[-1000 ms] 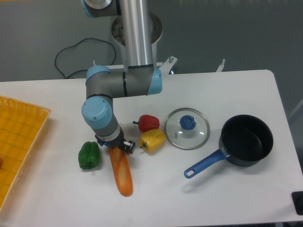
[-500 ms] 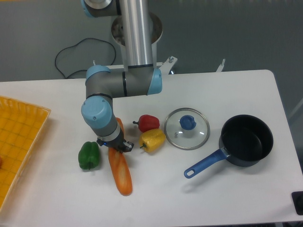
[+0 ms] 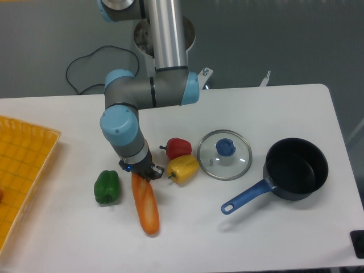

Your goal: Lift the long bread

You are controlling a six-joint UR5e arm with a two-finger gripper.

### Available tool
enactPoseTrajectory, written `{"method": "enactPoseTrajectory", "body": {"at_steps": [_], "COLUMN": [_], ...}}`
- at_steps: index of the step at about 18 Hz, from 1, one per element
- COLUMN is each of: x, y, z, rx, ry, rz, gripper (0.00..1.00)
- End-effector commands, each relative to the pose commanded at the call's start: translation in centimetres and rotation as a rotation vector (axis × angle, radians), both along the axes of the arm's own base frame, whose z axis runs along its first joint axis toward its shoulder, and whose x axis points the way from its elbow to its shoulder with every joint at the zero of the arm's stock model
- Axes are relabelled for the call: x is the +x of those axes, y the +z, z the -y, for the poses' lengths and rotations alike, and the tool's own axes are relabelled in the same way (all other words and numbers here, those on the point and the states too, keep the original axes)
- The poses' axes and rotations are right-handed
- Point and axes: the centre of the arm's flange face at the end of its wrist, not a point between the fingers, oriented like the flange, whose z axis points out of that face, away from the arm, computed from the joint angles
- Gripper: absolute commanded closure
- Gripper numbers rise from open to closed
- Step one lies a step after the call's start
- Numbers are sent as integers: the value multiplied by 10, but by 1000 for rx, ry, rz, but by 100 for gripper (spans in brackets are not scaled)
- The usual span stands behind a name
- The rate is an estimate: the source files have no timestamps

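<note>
The long bread (image 3: 146,207) is a glossy orange baguette lying on the white table, running from under the arm's wrist down to the lower right. My gripper (image 3: 141,170) points down over the bread's upper part, between the green pepper (image 3: 107,187) and the yellow pepper (image 3: 182,168). The wrist hides the bread's far end, but the jaws are closed on the bread.
A red pepper (image 3: 178,147) sits just behind the yellow one. A glass lid with a blue knob (image 3: 224,154) lies to the right. Beyond the lid is a black saucepan with a blue handle (image 3: 296,169). A yellow tray (image 3: 23,170) lies at the left edge.
The wrist has shifted slightly right and turned. An orange tip seen behind the arm half a second ago is now covered. The bread's lower part lies where it did.
</note>
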Motion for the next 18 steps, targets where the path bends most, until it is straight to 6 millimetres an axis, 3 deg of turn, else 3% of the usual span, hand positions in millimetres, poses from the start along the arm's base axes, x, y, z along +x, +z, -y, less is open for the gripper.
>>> {"method": "enactPoseTrajectory", "body": {"at_steps": [3,8,10,13,15,18], "x": [-10,-45,-62,-90,-105,-111], "y": [16,49,74,91,93,90], "z": [3,11,25,47,58,64], "rx": [-44,-12,48,96,100,85], "ry": [-14,25,65,129,162,176], "rz": [33,102,107,110,109,115], "gripper": [93,94,93,93,94,94]}}
